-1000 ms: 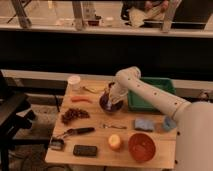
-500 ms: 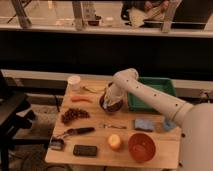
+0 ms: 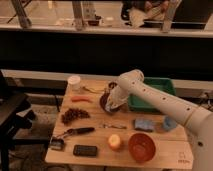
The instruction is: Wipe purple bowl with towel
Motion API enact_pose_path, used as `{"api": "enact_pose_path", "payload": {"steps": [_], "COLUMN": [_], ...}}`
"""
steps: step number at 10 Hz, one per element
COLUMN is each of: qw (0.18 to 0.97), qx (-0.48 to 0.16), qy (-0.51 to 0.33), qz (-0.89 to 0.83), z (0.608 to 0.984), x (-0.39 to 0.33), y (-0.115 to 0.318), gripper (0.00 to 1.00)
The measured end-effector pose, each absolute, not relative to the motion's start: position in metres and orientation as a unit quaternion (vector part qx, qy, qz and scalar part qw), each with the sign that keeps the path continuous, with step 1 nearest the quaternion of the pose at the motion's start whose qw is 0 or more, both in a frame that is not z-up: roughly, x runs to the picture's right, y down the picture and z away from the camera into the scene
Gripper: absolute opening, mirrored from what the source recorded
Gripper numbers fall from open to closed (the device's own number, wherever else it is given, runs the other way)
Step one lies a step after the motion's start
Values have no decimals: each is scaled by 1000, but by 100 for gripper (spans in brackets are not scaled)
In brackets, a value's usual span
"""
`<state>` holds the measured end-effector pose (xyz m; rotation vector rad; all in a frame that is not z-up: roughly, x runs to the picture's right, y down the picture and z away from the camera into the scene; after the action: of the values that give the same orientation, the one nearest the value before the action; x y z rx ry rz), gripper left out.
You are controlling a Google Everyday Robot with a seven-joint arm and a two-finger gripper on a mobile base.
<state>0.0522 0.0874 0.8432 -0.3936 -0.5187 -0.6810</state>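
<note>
Fingers closed tight; whether pinched on the towel cannot be told. Gripper [image 3: 113,101] down over the purple bowl [image 3: 106,102], at the end of a white arm [image 3: 160,100] reaching in from the right. Towel not made out under the wrist. Bowl dark purple, round, shallow, only its left rim showing past the gripper; sits near the middle of the wooden table [image 3: 95,137], just left of the green tray [image 3: 157,85].

Small dark printing at the table's front right corner, too small to read. No other writing legible.

Left of the bowl: an orange carrot-like piece [image 3: 81,99], with a white cup [image 3: 74,82] behind it at the back edge. Further forward on the left, a dark reddish cluster [image 3: 74,115], a dark-handled tool [image 3: 79,131], a black flat device [image 3: 86,150]. Toward the front: a yellow-orange fruit [image 3: 115,142] beside the larger orange-red bowl [image 3: 142,146]. Blue pad [image 3: 144,124] and blue cup [image 3: 169,123] to the right, under the arm.
</note>
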Motion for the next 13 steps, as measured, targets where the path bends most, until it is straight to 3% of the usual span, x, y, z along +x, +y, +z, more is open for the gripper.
{"api": "enact_pose_path", "payload": {"steps": [6,10,13], "qw": [906,900,891], "qx": [-211,-199,-178], "qy": [-195,-200,-221], "qz": [-311,-333,-353], "z": [871,894,882], "x": [103,68,30], "y": [92,75,65], "gripper": [0,0,0]}}
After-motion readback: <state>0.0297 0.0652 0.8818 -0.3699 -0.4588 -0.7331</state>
